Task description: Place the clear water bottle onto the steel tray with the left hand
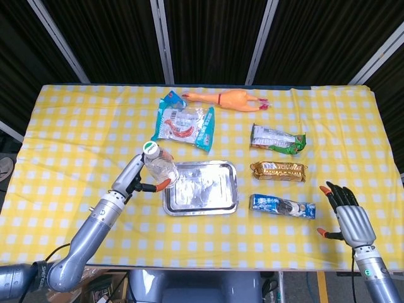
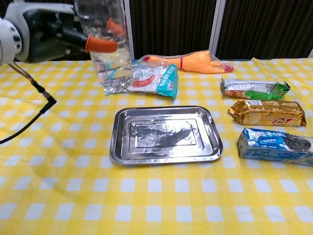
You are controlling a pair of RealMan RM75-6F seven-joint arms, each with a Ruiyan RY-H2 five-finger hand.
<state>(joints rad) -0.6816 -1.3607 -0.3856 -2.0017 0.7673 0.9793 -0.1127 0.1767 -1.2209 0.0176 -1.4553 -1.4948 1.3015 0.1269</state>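
Observation:
My left hand (image 1: pixel 136 178) (image 2: pixel 58 30) grips the clear water bottle (image 1: pixel 160 166) (image 2: pixel 108 54) around its body and holds it upright in the air. The bottle hangs high, just left of the steel tray's (image 1: pixel 201 209) (image 2: pixel 166 157) left rim; its cap is cut off by the top edge of the chest view. The tray lies bare in the middle of the yellow checked table. My right hand (image 1: pixel 348 218) hovers at the table's front right corner, fingers spread, holding nothing.
Behind the tray lie a teal snack bag (image 1: pixel 184 123) (image 2: pixel 149 77) and a rubber chicken (image 1: pixel 228 100) (image 2: pixel 190 62). To its right are a green packet (image 1: pixel 278 139) (image 2: pixel 252 88), a gold packet (image 1: pixel 278 170) (image 2: pixel 266 113) and a blue cookie pack (image 1: pixel 283 207) (image 2: pixel 275 144).

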